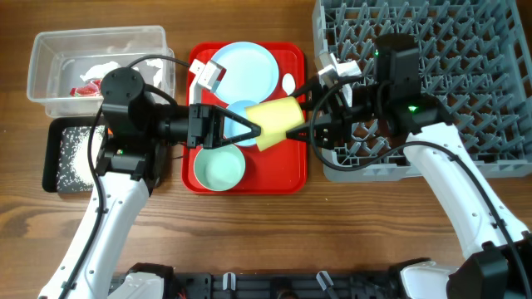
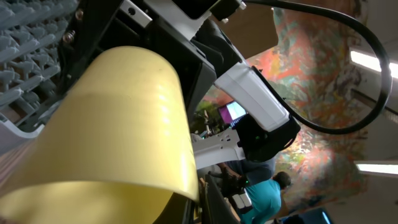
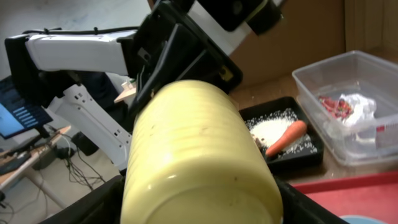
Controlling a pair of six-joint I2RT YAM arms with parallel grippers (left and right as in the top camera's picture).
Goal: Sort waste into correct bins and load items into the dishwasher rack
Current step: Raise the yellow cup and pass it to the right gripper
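The yellow cup [image 1: 278, 122] lies on its side in the air over the red serving tray [image 1: 287, 178], held between both arms. My left gripper [image 1: 252, 131] pinches its rim from the left and my right gripper [image 1: 301, 129] clamps its base from the right. The cup fills the left wrist view [image 2: 112, 124] and the right wrist view [image 3: 199, 155], where black fingers flank its base. The pale blue plate [image 1: 243, 71], small blue bowl [image 1: 237, 110], green bowl [image 1: 219, 166] and white spoon [image 1: 288, 83] sit on the red tray. The grey rack [image 1: 465, 50] stands at the right.
The clear tub [image 1: 50, 58] at the back left holds the red wrapper [image 1: 86, 89] and white paper [image 1: 108, 66]. The black tray [image 1: 51, 158] in front of it holds rice [image 1: 79, 154] and the carrot [image 3: 286, 138], which my left arm hides from overhead.
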